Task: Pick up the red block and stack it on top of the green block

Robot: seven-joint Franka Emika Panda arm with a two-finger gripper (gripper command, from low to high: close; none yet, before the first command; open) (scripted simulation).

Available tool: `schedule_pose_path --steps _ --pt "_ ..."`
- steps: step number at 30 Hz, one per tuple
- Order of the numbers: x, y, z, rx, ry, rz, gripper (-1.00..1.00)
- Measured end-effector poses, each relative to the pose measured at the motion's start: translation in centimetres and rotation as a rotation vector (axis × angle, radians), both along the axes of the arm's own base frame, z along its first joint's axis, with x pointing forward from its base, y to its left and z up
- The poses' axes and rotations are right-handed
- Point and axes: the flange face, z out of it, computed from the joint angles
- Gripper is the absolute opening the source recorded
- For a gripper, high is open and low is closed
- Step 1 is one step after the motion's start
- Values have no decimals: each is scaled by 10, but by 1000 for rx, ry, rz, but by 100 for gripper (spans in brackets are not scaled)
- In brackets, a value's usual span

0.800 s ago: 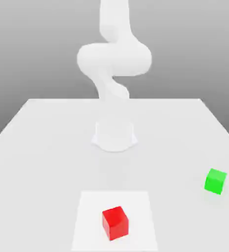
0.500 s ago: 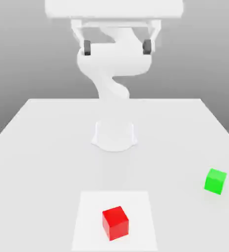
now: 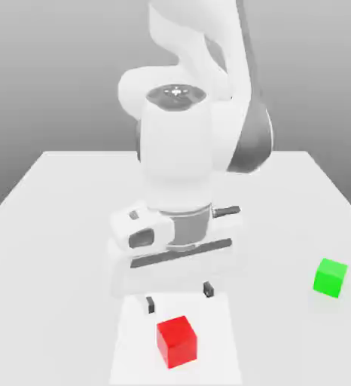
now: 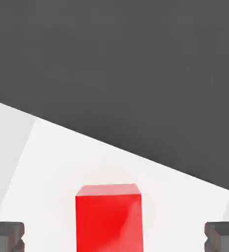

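Note:
The red block (image 3: 177,341) rests on a lighter white square patch (image 3: 133,339) near the table's front edge. My gripper (image 3: 178,296) hangs open just above and behind it, its two dark fingertips (image 3: 150,304) spread wider than the block. In the hand view the red block (image 4: 109,216) lies between the two fingertips (image 4: 7,235), touching neither. The green block (image 3: 330,277) sits on the table at the exterior view's right, well apart from the gripper.
The white table (image 3: 58,226) extends back to the arm's base, which my hand and forearm (image 3: 177,151) hide. Beyond the table's front edge the hand view shows dark floor (image 4: 136,64).
The hand has come down from the top of the exterior view to just above the red block. Both blocks stay where they were.

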Motion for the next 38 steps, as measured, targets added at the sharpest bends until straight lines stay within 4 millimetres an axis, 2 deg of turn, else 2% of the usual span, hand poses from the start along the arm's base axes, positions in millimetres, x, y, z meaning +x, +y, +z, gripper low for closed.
schedule_pose_path --steps 4,5,11,12,17,18,19,21,22,24,25,28,29,31,34,35,38 --pt "-2 0 -49 -2 8 4 0" --pt "-3 0 -56 -2 9 4 -100" --pt "-3 0 -59 -2 10 4 -100" --pt "-3 0 -55 -3 10 4 -100" --pt "-3 0 -3 -2 10 5 -100" --pt "-4 14 4 1 10 46 -100" --pt "-8 39 9 5 11 120 -100" --pt "-22 93 15 11 13 287 -100" --pt "-33 127 19 14 13 390 -100" --pt "-68 199 26 15 14 627 -100" --pt "-89 228 30 14 14 738 -100" --pt "-155 297 39 3 11 1042 -100" --pt "-176 313 41 -2 10 1129 -100" --pt "-195 327 28 -7 8 1204 -100" --pt "-179 314 -3 -8 8 1158 -100" --pt "-178 313 -14 -8 8 1156 100" --pt "-178 313 -14 -8 8 1156 100"
